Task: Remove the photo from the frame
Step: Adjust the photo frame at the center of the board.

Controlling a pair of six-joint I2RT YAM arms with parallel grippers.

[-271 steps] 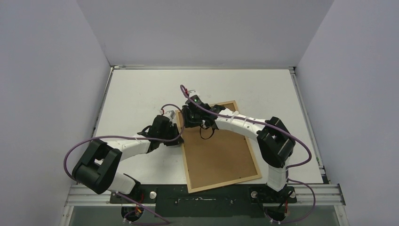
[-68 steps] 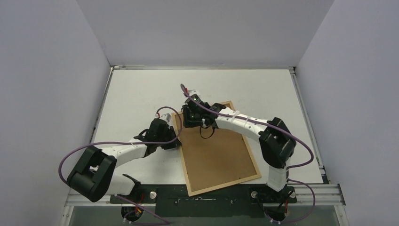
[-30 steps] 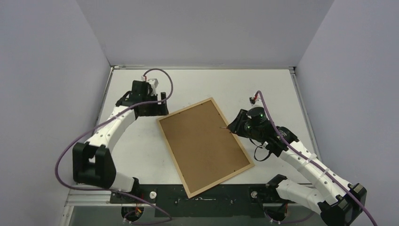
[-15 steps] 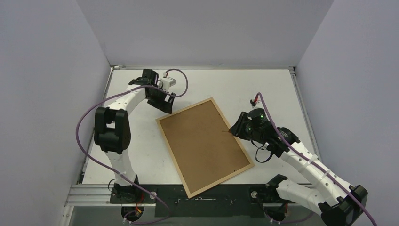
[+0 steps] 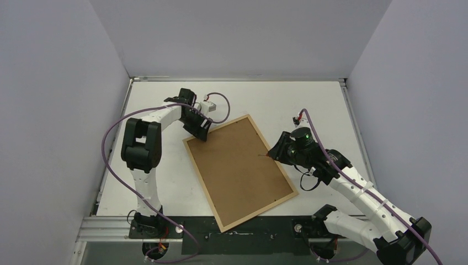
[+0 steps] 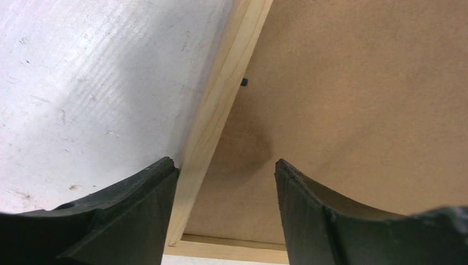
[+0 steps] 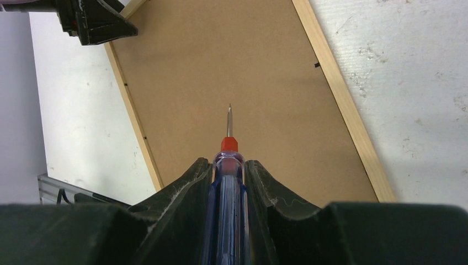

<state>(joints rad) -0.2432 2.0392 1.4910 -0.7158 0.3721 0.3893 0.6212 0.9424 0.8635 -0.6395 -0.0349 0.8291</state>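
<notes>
The left gripper [image 5: 200, 131] is now hanging over the frame's [image 5: 216, 128] far-left corner; half a second ago it was sitting just beyond that corner, toward the bench's [image 5: 309, 105] far-left corner. The frame itself is lying as it did a second ago, askew in mid-bench with its brown panel [image 5: 237, 165] facing up. The right gripper [image 5: 274, 152] is staying put at the frame's right side.

In the left wrist view the left gripper [image 6: 225, 164] is standing fairly wide, one finger over bare bench and the other over the panel [image 6: 359, 110], with the moulding [image 6: 221, 105] and a small dark tab [image 6: 244, 82] between them. Whether the fingers are touching anything is hard to tell. The right gripper [image 7: 227, 163] is clamping a screwdriver [image 7: 227, 187], its tip pointing over the panel [image 7: 232, 66]. The photo is lying hidden under the panel.

Bare bench is running along the far and right edges. The frame's near corner is reaching past the near edge.
</notes>
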